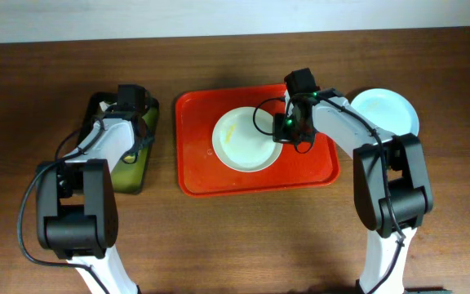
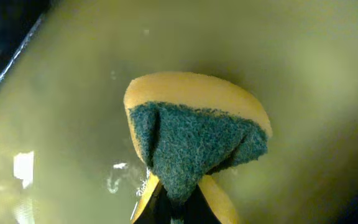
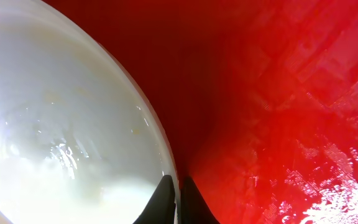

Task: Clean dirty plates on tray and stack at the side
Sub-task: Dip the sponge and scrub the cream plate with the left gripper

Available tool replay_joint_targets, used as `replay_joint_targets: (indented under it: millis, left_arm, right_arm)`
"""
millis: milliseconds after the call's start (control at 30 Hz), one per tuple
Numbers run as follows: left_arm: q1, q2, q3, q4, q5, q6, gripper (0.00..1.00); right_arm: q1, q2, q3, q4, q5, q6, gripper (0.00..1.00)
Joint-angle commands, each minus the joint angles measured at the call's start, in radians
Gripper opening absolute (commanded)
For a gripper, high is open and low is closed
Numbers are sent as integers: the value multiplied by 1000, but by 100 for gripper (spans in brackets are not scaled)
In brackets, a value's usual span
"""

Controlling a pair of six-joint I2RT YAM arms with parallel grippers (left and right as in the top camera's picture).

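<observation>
Red tray (image 1: 194, 175) sits mid-table toward the far edge, with one cream plate (image 1: 243, 140) on it, yellowish smears showing. Right gripper (image 3: 178, 190) is at that plate's right rim, jaws almost closed with the thin rim pinched between them. Left gripper (image 2: 174, 210) is over the small dark tray (image 1: 129, 178) near the left edge, jaws clamped tight on a folded sponge (image 2: 194, 137), green scourer side out. Can't tell if the sponge touches the yellowish liquid below it. Blue-green plate (image 1: 392, 110) lies on the table toward the far right corner, close beside the right arm. Only two plates are visible.

Risks as I read it:
- The rim pinch is shallow and the plate looks wet, so a lift or a scrub push could pivot it or slip it out.
- The sponge is held by a fold, so hard pressure may pop it free.
- A wet sponge likely drips while crossing the table.
- A right arm swing could knock the blue-green plate.
</observation>
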Motion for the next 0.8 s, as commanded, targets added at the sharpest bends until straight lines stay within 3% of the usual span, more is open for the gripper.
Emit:
replay_joint_targets:
  millis: [0, 133, 233, 400, 500, 767]
  left_arm:
    - [8, 9, 49, -42, 8, 129, 0]
    - [8, -138, 150, -142, 36, 128, 0]
    - [7, -286, 159, -153, 254, 128, 0]
    - [-47, -285, 131, -165, 546, 123, 0]
    - [-148, -214, 121, -148, 548, 121, 0]
    - [-346, -87, 121, -25, 542, 120, 0]
  right_arm:
    - [-3, 46, -39, 8, 91, 5, 4]
    - [-3, 46, -39, 11, 91, 5, 4]
    - [-3, 46, -39, 25, 87, 5, 4]
    - [-1, 46, -39, 30, 64, 2, 4]
    - [0, 46, -39, 56, -85, -141, 4]
    - [25, 46, -39, 67, -105, -177, 4]
